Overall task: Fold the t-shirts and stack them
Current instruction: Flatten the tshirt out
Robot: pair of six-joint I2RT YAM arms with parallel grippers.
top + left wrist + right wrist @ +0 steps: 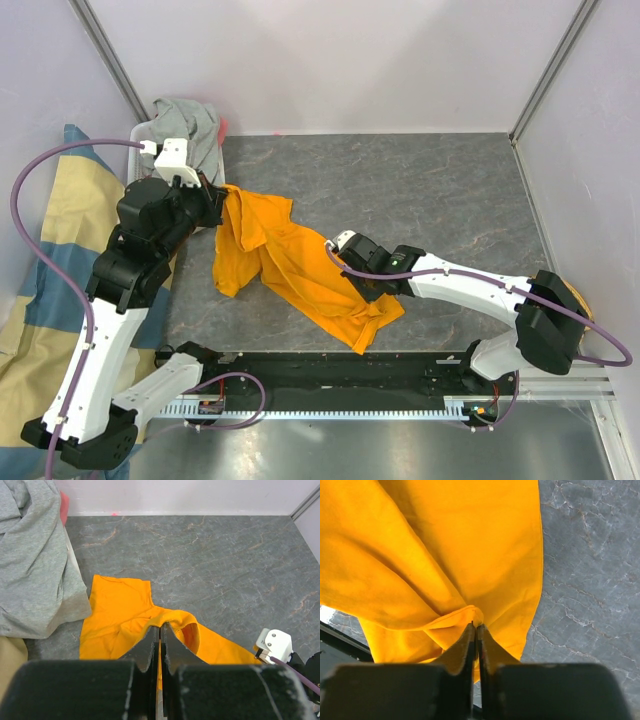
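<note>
Two grips we see in the wrist and top views: the left pincer (160,632) clenches a raised fold of the orange t-shirt (290,265), and the right pincer (476,627) nips another bunched fold. The shirt sprawls across the tabletop's (450,190) near left. The grey t-shirt (190,125) heaps in a white bin (71,550) at the far-left corner; open tabletop stretches rightward.

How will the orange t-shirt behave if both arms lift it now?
Probably floppy: the orange t-shirt lies crumpled in soft folds and bunches where each arm's jaws pinch it. It would likely sag between the two pinched spots. It looks light, so thin pinches may hold, though cloth could slip.
</note>
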